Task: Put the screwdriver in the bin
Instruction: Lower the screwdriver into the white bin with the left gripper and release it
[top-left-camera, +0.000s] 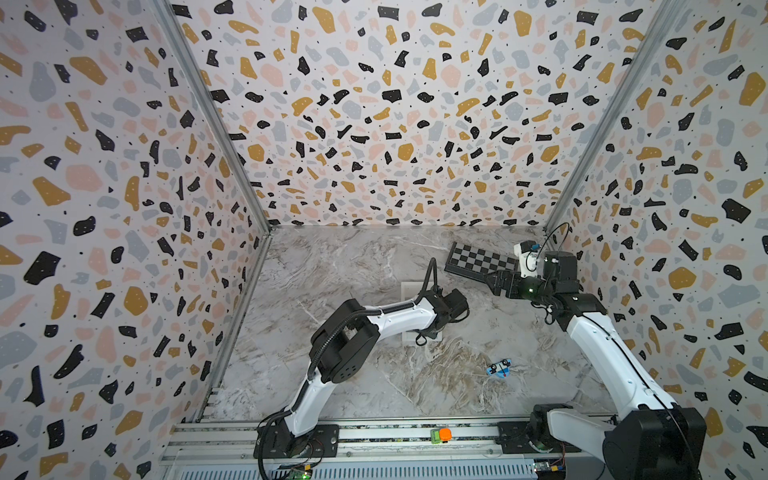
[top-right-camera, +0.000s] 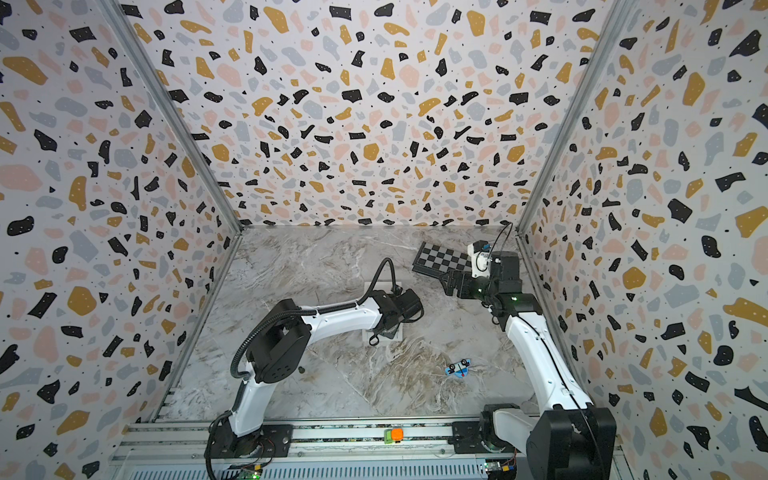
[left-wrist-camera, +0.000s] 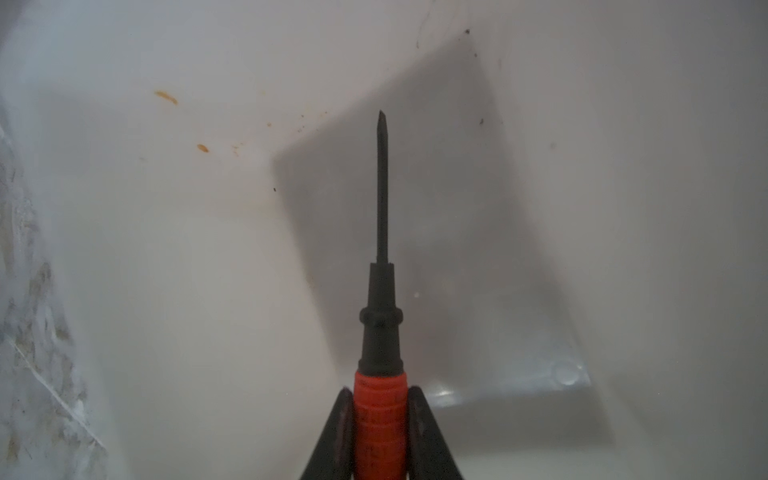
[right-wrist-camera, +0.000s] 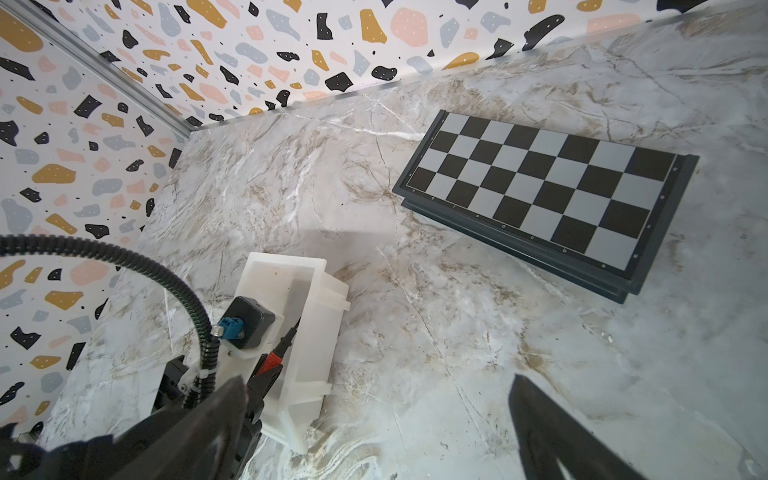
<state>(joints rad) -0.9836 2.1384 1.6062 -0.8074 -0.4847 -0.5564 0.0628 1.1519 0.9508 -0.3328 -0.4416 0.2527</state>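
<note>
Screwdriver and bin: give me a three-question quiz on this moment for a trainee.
1. True or false: the left gripper is shut on the screwdriver.
2. The screwdriver's shaft points into: A the bin, B the chessboard, C the blue toy.
3. Fill in: the right gripper is ____ and holds nothing.
Key: 1 true; 2 A; 3 open.
</note>
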